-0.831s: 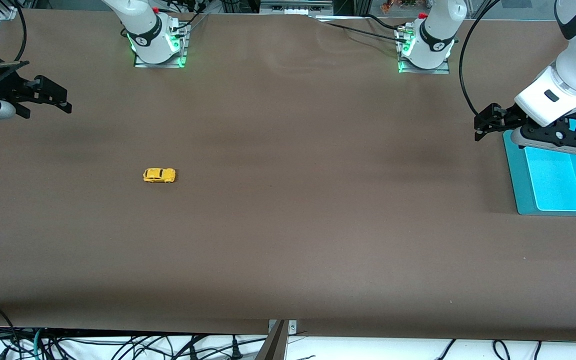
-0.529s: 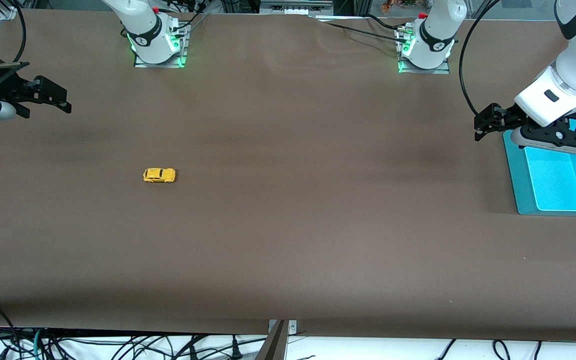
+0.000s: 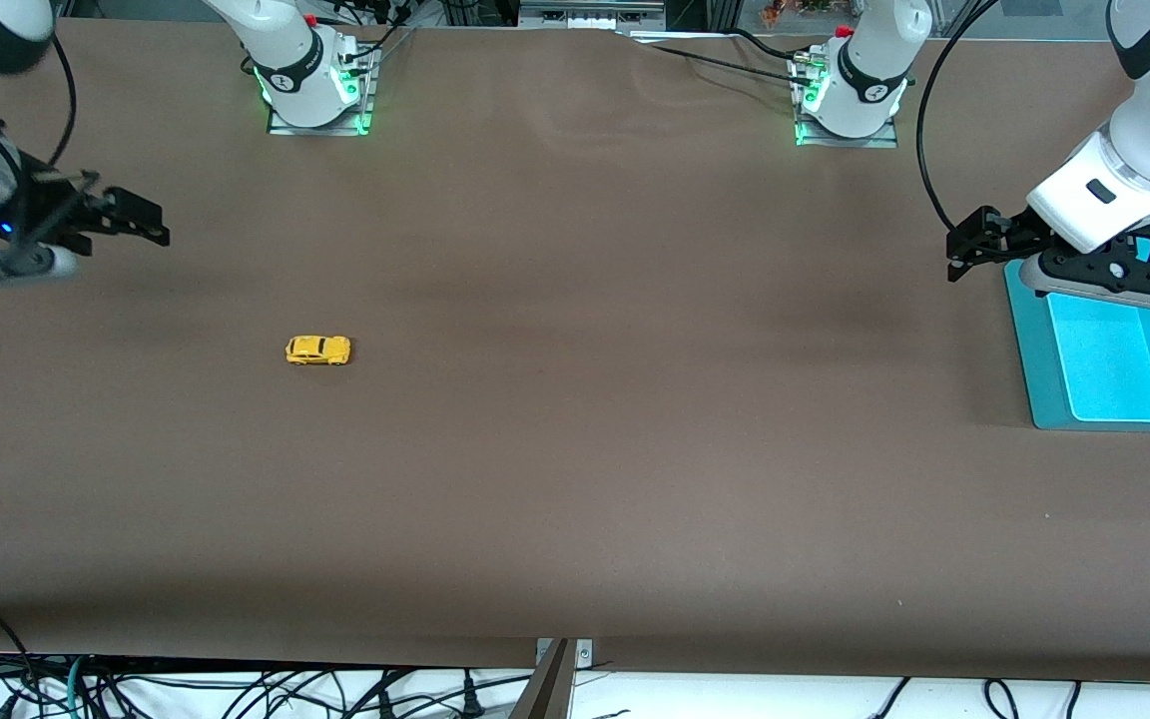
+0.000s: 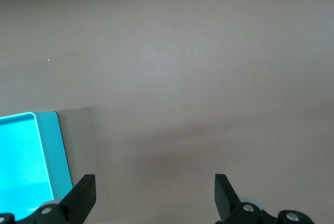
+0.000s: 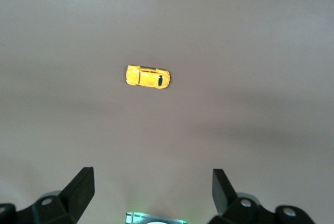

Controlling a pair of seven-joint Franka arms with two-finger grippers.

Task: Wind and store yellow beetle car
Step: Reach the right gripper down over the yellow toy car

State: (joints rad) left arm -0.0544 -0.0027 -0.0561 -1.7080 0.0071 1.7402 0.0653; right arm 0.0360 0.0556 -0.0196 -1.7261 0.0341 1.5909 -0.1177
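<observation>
The yellow beetle car (image 3: 317, 350) stands on its wheels on the brown table, toward the right arm's end; it also shows in the right wrist view (image 5: 147, 77). My right gripper (image 3: 141, 228) is open and empty, up in the air over the table at the right arm's end, apart from the car. In its wrist view (image 5: 152, 187) the car lies well clear of the fingertips. My left gripper (image 3: 964, 248) is open and empty, over the table beside the blue tray (image 3: 1032, 352); the left arm waits. In the left wrist view (image 4: 154, 195) only bare table lies between the fingers.
The blue tray, with a bright turquoise inside, lies at the left arm's end of the table and shows in the left wrist view (image 4: 55, 151). The arm bases (image 3: 313, 80) (image 3: 850, 95) stand along the table edge farthest from the front camera.
My right gripper has moved out over the table toward the car. The car and the left arm have not moved.
</observation>
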